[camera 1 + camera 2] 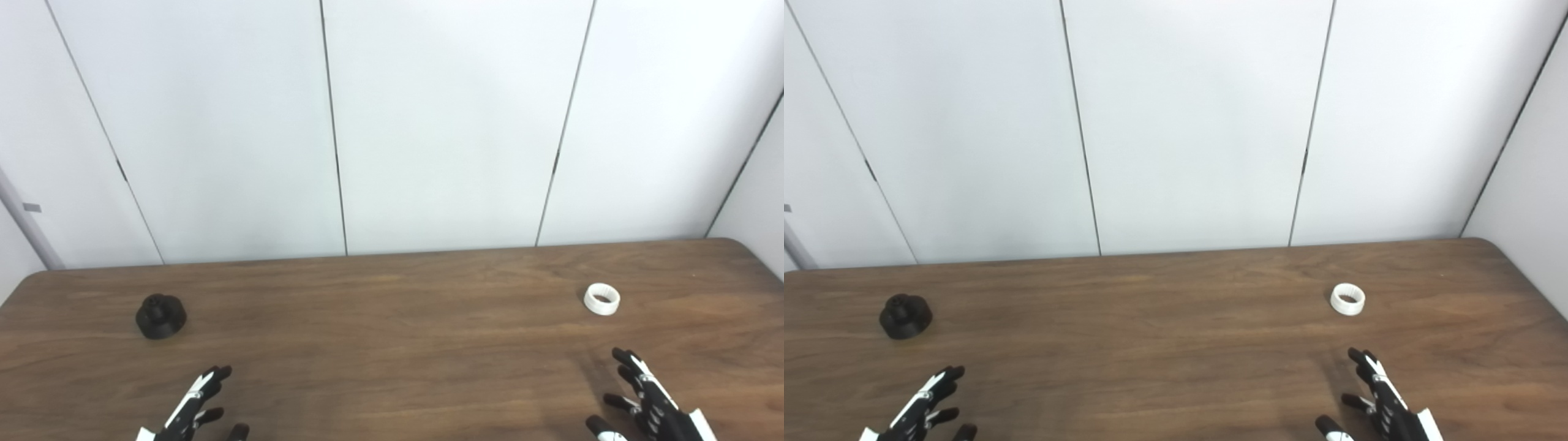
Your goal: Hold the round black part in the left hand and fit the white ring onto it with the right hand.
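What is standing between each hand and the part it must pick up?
Nothing visible. Only bare table lies between the left hand and the round black part, and between the right hand and the white ring.

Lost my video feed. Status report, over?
Left hand and right hand open, empty. Black part and white ring on table, untouched. Path clear.
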You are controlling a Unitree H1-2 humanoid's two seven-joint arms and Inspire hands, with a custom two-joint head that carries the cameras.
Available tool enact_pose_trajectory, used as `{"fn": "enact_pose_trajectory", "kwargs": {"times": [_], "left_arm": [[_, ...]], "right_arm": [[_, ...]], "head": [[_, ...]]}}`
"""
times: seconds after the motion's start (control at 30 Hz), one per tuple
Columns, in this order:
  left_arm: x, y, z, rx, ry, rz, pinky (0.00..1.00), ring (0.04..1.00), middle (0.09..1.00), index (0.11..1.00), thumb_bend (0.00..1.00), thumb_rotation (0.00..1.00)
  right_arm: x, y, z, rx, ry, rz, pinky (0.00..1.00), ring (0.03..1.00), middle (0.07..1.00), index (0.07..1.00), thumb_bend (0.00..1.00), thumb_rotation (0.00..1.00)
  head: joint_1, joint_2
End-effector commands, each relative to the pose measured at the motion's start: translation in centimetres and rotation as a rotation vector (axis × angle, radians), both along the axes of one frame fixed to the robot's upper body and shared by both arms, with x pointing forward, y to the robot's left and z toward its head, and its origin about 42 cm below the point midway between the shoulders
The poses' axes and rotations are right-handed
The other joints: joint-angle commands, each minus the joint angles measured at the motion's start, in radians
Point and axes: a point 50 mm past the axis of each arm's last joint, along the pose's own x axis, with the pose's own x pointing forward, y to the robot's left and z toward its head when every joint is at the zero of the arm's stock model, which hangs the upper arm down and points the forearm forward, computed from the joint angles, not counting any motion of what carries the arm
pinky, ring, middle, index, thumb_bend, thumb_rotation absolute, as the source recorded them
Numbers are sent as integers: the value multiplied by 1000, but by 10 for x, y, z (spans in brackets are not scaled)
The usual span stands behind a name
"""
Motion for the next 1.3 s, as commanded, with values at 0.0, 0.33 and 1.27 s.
{"fn": "enact_pose_trajectory", "kwargs": {"times": [0.0, 0.33, 1.27], "left_arm": [[3, 1, 11, 13, -69, -15, 835, 935, 969, 901, 338, 213], [3, 2, 10, 24, -68, -12, 815, 929, 963, 898, 350, 207], [3, 1, 10, 31, -67, -10, 809, 928, 962, 893, 359, 223]], "right_arm": [[0, -2, 12, -26, -67, 13, 826, 954, 1000, 916, 354, 220], [1, -2, 12, -22, -70, 13, 837, 958, 1000, 918, 355, 211], [1, -2, 14, -21, -67, 12, 843, 963, 1000, 921, 359, 223]], "head": [[0, 4], [5, 5], [4, 9]]}}
